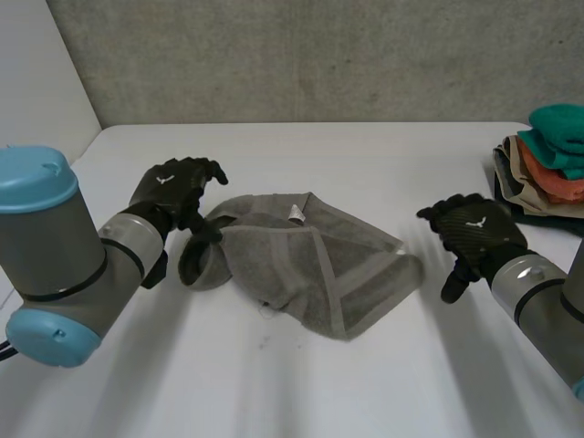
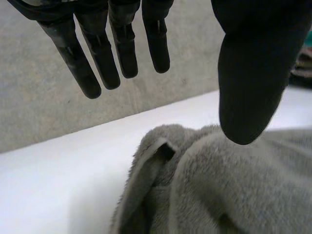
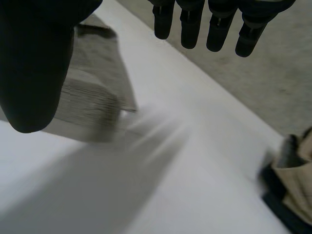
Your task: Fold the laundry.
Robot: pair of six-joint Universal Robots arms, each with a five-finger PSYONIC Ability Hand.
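Note:
A grey towel (image 1: 310,260) lies crumpled in the middle of the white table (image 1: 365,155), with a small white label near its far edge. My left hand (image 1: 173,192) hovers at the towel's left end, open, its fingers (image 2: 102,53) and thumb (image 2: 253,73) spread apart above the cloth (image 2: 219,185) and holding nothing. My right hand (image 1: 470,233) is open just off the towel's right corner, fingers (image 3: 214,24) straight and empty, the towel's corner (image 3: 92,92) lying below its thumb (image 3: 34,58).
A stack of folded laundry (image 1: 547,164) in teal, orange, tan and dark cloth sits at the table's far right edge, also seen as a tan and dark pile (image 3: 292,180) beyond my right hand. A grey wall (image 1: 319,55) backs the table.

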